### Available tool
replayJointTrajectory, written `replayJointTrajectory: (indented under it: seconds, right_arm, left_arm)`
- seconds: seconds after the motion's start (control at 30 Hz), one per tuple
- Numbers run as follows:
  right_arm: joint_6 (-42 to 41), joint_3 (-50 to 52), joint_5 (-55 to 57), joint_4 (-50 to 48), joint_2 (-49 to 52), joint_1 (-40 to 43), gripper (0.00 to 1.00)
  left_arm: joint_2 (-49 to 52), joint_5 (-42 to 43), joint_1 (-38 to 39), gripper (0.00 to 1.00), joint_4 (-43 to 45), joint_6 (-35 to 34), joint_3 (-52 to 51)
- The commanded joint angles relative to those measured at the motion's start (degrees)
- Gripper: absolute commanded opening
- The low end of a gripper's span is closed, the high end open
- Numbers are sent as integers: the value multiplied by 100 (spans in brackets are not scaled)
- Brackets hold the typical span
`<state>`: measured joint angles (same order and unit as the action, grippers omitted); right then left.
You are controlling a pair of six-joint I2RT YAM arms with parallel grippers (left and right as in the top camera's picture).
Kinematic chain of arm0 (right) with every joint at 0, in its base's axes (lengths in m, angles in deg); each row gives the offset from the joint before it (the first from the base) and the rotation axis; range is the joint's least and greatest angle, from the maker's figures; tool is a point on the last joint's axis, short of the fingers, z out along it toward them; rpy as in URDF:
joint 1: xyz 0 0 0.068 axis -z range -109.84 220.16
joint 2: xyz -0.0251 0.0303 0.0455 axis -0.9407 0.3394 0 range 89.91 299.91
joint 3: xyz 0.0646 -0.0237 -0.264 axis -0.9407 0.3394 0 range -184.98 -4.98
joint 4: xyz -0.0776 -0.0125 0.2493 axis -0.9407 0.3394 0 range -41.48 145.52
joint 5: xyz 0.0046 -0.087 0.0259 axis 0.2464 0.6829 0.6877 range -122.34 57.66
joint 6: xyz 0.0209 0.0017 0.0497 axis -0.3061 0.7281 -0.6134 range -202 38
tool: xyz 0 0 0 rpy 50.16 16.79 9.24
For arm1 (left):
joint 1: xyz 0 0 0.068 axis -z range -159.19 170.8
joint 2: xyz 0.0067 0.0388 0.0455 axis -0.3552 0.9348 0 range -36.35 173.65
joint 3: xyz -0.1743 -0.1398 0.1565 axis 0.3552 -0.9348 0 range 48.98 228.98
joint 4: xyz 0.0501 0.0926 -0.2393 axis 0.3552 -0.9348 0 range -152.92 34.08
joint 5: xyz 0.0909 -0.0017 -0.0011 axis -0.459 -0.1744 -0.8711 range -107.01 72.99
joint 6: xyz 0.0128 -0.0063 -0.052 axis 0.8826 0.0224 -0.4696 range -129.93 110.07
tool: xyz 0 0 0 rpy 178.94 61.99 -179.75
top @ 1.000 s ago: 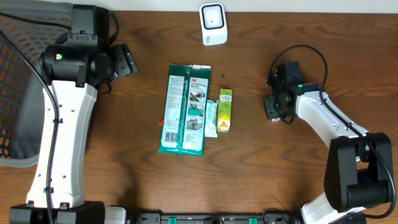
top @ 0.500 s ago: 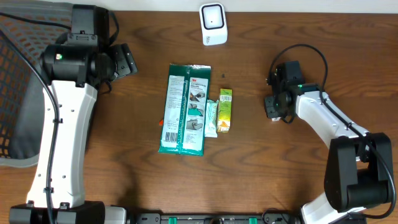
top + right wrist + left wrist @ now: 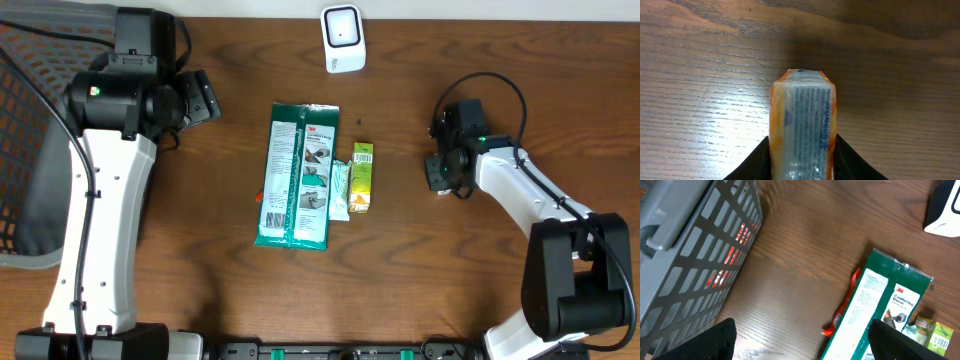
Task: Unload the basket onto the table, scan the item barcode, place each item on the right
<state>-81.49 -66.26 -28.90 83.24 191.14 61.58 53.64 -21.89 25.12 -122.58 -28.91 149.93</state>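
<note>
In the right wrist view, a small packet [image 3: 802, 110] with orange edges and blue print on a clear face stands between my right gripper's [image 3: 802, 157] fingers, which press on both its sides. From overhead that gripper [image 3: 438, 172] sits low over the table at the right, and the packet is hidden under it. The white barcode scanner [image 3: 342, 38] stands at the back centre, well apart from the gripper. My left gripper [image 3: 800, 347] hangs open above the table at the left, nothing between its fingers.
A green 3M glove pack [image 3: 296, 175], a pale green packet [image 3: 340, 190] and a yellow-green box [image 3: 362, 178] lie mid-table. A red wrapper [image 3: 842, 307] pokes out beside the pack. A grey mesh basket [image 3: 690, 255] stands at the left edge.
</note>
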Motion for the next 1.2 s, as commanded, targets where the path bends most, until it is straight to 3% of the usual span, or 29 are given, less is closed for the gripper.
replayJointTrajectory:
  seconds: [0.0,0.1,0.23,0.37,0.6,0.7,0.83,1.17]
  right_arm:
    - [0,44,61,0,15,28,29]
    - [0,44,59,17,15,28,24]
    - [0,37,59,22,-7,24,25]
    - [0,-24,59,57,-79,24,17]
    - [-26,-813,-76,885,-291,24,10]
    - [-109,-1499,-170,1473,-293,24,9]
    - [-463,-2778,-317,2459,-289,24,1]
    - [-732,-6561,-826,4481,468,-144,1]
  left_arm:
    - [17,-74,-17,85,-15,96,28]
    - [17,-74,-17,85,-15,96,28]
    - [20,-74,-17,85,-15,96,28]
    - [20,-74,-17,85,-15,96,28]
    - [20,-74,-17,85,-15,96,28]
    - [17,-74,-17,85,-15,96,28]
    - [20,-74,-17,85,-15,96,28]
    - [20,-74,-17,85,-15,96,28]
